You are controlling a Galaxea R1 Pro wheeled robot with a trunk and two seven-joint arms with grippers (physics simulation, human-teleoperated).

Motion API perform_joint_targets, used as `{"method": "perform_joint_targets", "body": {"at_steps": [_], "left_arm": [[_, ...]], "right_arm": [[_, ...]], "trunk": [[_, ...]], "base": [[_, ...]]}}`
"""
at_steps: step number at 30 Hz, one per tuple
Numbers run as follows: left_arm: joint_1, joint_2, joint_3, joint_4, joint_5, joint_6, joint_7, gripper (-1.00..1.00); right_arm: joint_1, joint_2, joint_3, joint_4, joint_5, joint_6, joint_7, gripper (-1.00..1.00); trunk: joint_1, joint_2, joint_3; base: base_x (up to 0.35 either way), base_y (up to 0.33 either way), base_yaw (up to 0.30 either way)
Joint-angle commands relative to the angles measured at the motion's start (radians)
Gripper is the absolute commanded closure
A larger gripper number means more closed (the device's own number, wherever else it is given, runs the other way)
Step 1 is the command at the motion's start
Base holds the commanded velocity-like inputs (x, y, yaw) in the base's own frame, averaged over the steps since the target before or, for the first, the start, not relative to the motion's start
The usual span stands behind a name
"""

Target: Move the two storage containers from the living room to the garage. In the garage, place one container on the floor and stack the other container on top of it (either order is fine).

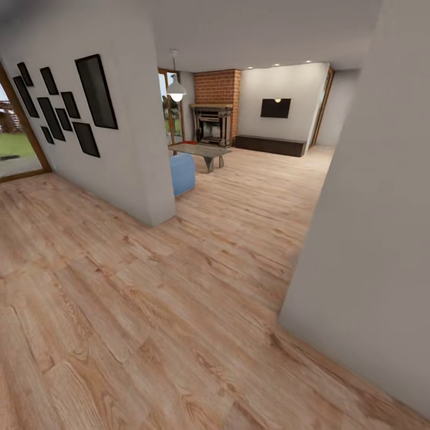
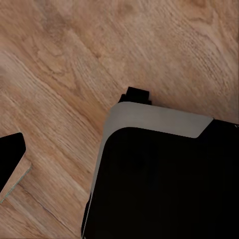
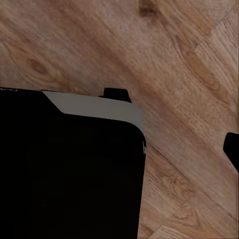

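Meanwhile, both wrist cameras look straight down at the light wood-plank floor (image 2: 64,55), each across a dark, grey-edged part of the robot's own body (image 2: 164,174). A small black shape at the edge of the left wrist view (image 2: 10,159) and another at the edge of the right wrist view (image 3: 232,149) may be fingertips, but too little shows, so whether either gripper is released or clenched cannot be told. Neither view shows anything held.

Ahead, the head camera looks down a passage between a white partition wall (image 1: 137,149) hung with dark picture frames (image 1: 95,89) and a plain pale wall (image 1: 370,239) close on the right. Beyond the gap lies the living room: a blue sofa corner (image 1: 183,173), a grey coffee table (image 1: 203,152), a brick fireplace (image 1: 214,119), a wall-mounted television (image 1: 276,108) over a long dark cabinet (image 1: 269,145), and a pendant lamp (image 1: 175,91). A thin red sliver (image 1: 189,142) beside the table's far end might be one of the storage containers; it is too small to be sure.

By this onlooker's reckoning the robot is on its way to fetch the first bin. Doing it well means steering the base down the middle of the gap, well off the right-hand wall, rounding the partition corner wide, and keeping the arms tucked until the bins come plainly into sight.
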Motion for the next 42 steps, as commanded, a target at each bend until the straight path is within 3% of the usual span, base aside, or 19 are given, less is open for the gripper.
{"method": "perform_joint_targets", "body": {"at_steps": [1, 16, 42], "left_arm": [[-0.001, 0.000, -0.008, 0.001, 0.009, -0.003, 0.003, -1.00], [-0.001, 0.000, -0.008, 0.001, 0.009, -0.003, 0.004, -1.00], [-0.001, 0.000, -0.008, 0.001, 0.009, -0.003, 0.004, -1.00]], "right_arm": [[0.000, 0.000, 0.009, 0.000, -0.010, -0.003, -0.003, -1.00], [0.000, 0.000, 0.008, 0.000, -0.010, -0.003, -0.003, -1.00], [0.000, 0.000, 0.007, 0.000, -0.010, -0.002, -0.003, -1.00]], "trunk": [[0.001, 0.000, -0.001], [0.001, 0.000, -0.001], [0.001, 0.000, -0.001]], "base": [[0.322, 0.000, 0.270], [0.322, 0.000, 0.256], [0.322, 0.000, 0.005]]}}
